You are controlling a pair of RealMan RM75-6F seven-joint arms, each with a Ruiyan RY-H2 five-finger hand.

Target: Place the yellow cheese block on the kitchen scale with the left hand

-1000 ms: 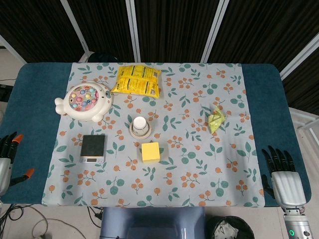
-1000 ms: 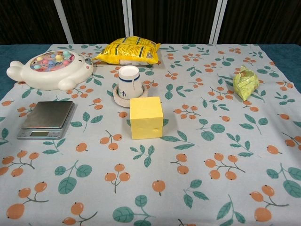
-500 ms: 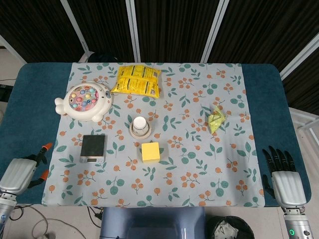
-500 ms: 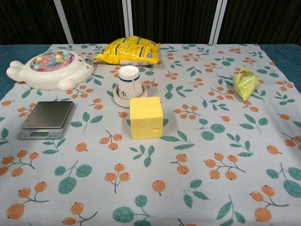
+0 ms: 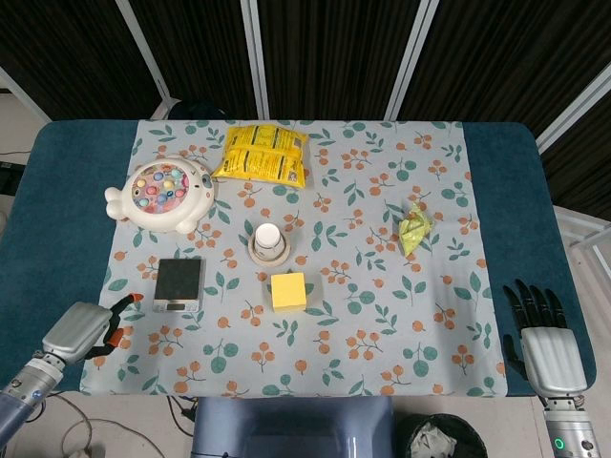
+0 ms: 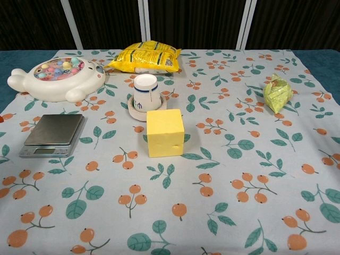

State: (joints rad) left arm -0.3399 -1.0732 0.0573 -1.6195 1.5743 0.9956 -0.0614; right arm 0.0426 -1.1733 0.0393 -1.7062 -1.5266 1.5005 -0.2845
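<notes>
The yellow cheese block (image 5: 288,290) (image 6: 165,132) sits on the tablecloth near the table's middle, just in front of an upside-down paper cup. The silver kitchen scale (image 5: 179,284) (image 6: 53,135) lies flat to the block's left with nothing on it. My left hand (image 5: 86,329) hovers at the near left edge of the table, below and left of the scale, fingers apart and holding nothing. My right hand (image 5: 545,339) stays off the near right corner, fingers spread and empty. Only a left fingertip appears in the chest view, at its left edge.
A white paper cup (image 5: 268,239) stands upside down on a saucer behind the block. A fish-shaped toy (image 5: 160,194) lies behind the scale, a yellow snack bag (image 5: 262,154) at the back, and a green wrapped packet (image 5: 413,231) to the right.
My left hand has come in from the left edge, moving right toward the scale. The right hand and all the objects have stayed put.
</notes>
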